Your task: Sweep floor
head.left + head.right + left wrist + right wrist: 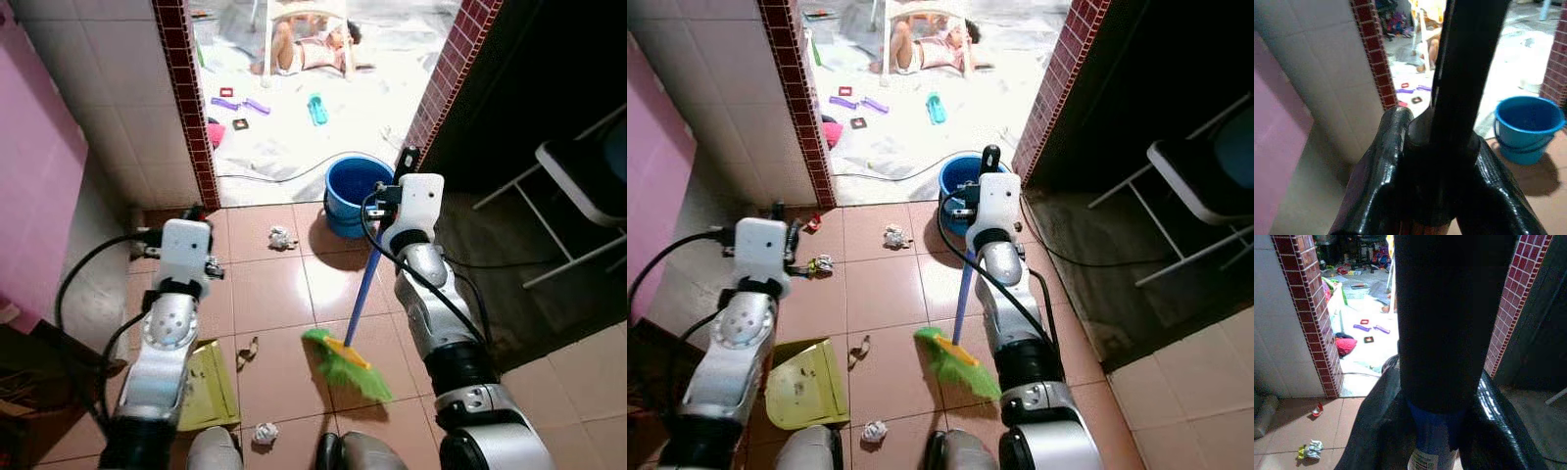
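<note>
My right gripper (407,162) is shut on the top of a broom's handle (1449,333), black at the grip and blue lower down. The blue shaft (361,294) slants down to green bristles (345,370) resting on the brown tiles in front of my feet. My left gripper (1437,122) is shut on a black handle (1464,63) that leads down to a yellow-green dustpan (208,387) standing on the floor under my left arm. Crumpled paper lies near the doorway (282,238) and by my feet (265,434). A brown scrap (248,352) sits beside the dustpan.
A blue bucket (358,191) stands at the doorway threshold with a cable beside it. Small wrappers (820,264) lie by the left tiled wall. A folding chair (578,186) is at the right. Beyond the doorway are toys (316,108) and a person (313,44) on the floor.
</note>
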Motion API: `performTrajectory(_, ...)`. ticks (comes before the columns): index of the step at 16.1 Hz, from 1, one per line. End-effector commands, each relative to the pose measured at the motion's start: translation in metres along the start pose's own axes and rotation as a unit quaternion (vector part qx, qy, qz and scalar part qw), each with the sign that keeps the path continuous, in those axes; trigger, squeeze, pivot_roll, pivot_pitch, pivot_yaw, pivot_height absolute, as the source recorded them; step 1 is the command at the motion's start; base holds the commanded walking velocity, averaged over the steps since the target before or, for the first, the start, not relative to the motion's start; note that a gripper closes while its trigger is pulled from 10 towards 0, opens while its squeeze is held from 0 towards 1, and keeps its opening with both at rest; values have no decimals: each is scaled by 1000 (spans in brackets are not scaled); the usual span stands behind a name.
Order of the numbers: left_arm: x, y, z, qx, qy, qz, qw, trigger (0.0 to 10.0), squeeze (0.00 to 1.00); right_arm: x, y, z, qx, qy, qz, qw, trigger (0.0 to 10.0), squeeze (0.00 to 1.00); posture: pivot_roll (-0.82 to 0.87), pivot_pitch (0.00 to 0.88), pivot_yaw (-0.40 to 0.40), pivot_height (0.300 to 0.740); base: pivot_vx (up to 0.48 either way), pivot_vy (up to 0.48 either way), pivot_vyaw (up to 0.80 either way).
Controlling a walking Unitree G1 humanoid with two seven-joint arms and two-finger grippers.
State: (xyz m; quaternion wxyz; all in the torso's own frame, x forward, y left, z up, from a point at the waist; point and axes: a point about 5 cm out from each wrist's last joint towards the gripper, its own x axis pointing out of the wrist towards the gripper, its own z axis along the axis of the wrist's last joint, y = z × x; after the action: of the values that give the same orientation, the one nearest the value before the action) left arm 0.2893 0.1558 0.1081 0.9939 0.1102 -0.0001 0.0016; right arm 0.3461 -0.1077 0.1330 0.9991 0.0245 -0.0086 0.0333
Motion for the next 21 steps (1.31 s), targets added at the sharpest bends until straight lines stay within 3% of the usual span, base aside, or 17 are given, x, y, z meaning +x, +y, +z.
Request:
performTrajectory(1, -4, -26, -20, -83, 61, -47, 994, 10000, 0, 3, 6, 1, 31, 5, -1, 999, 10000, 0, 31, 96, -101, 740, 0, 0, 0)
performTrajectory(6, 7, -55, -22, -109, 87, -106, 985, 10000, 0, 8, 7, 5, 24, -4, -2, 1000, 10000, 0, 23, 78, -92, 740, 0, 0, 0)
performTrajectory(10, 17, -77, -18, -129, 86, -139, 978, 10000, 0, 13, -8, 17, -44, -35, -41, 998, 10000, 0, 0, 72, -84, 740, 0, 0, 0)
performTrajectory(13, 22, -88, -14, -157, 87, -145, 973, 10000, 0, 15, -12, 17, -52, -34, -55, 997, 10000, 0, -2, 74, -86, 740, 0, 0, 0)
performTrajectory(18, 32, -91, 0, -209, 54, -127, 968, 10000, 0, 16, -9, 19, -56, -41, -54, 996, 10000, 0, -3, 76, -86, 740, 0, 0, 0)
performTrajectory(19, 35, -93, 2, -235, 58, -123, 962, 10000, 0, 16, -9, 18, -58, -41, -56, 996, 10000, 0, -3, 76, -86, 740, 0, 0, 0)
performTrajectory(21, 42, -94, 12, -233, 34, -113, 965, 10000, 0, 16, -9, 18, -61, -42, -57, 996, 10000, 0, -6, 81, -83, 740, 0, 0, 0)
